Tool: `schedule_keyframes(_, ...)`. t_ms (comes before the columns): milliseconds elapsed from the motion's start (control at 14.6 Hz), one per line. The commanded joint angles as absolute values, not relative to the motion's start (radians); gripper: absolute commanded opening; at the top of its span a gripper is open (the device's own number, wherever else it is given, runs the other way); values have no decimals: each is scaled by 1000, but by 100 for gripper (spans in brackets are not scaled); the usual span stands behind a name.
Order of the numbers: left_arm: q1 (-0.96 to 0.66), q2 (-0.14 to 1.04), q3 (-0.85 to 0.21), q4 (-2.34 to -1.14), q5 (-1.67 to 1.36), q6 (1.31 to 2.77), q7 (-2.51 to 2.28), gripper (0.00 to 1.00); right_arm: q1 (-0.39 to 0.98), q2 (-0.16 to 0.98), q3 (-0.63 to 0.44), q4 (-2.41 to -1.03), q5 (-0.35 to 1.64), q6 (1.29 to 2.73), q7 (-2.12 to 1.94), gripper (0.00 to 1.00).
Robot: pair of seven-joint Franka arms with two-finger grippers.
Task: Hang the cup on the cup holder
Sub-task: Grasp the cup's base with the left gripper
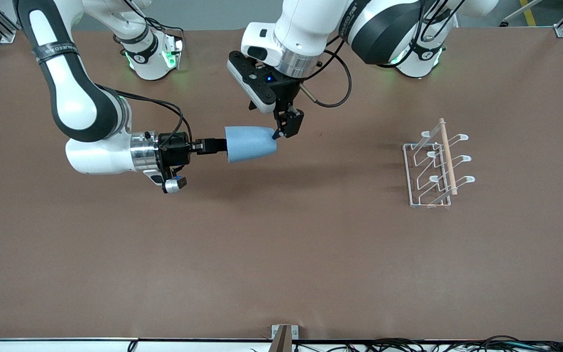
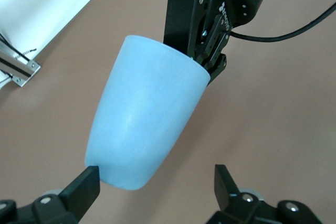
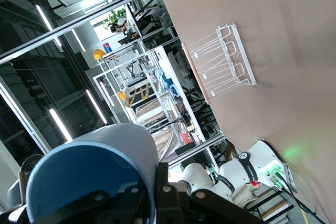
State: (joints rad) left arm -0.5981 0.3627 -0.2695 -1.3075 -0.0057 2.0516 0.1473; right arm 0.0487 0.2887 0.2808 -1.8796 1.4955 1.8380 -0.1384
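Observation:
The light-blue cup point(image 1: 249, 143) hangs on its side above the table, its rim toward the right arm. My right gripper point(image 1: 215, 145) is shut on the cup's rim, one finger inside and one outside point(image 3: 156, 192). My left gripper point(image 1: 285, 128) reaches down at the cup's narrow base end and is open. In the left wrist view the cup point(image 2: 144, 124) has its base between the left gripper point(image 2: 156, 178); one fingertip point(image 2: 86, 182) is at the base's side and the other stands well apart. The white wire cup holder point(image 1: 435, 164) with its wooden rod stands toward the left arm's end of the table.
Brown table surface point(image 1: 281, 254) lies all around the cup holder and under both grippers. A small metal bracket point(image 1: 284, 335) sits at the table edge nearest the front camera. The cup holder point(image 3: 223, 61) also shows in the right wrist view.

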Motion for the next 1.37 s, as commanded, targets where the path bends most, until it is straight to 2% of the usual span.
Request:
schedule_keyframes(0, -612, 396, -265, -1281, 5, 2091, 205, 94, 64, 275, 281, -1887, 1528, 1836, -135, 5)
schedule_keyframes(960, -620, 448, -253, -1287, 44, 2148, 400, 93, 89, 272, 281, -1910, 1528, 1833, -133, 6)
schedule_keyframes(1097, -615, 452, -255, -1289, 44, 2140, 425, 89, 89, 272, 281, -1910, 1528, 1830, -133, 6)
schedule_keyframes(1302, -611, 449, -255, -1289, 49, 2135, 460, 73, 87, 272, 281, -1910, 1528, 1829, -133, 7)
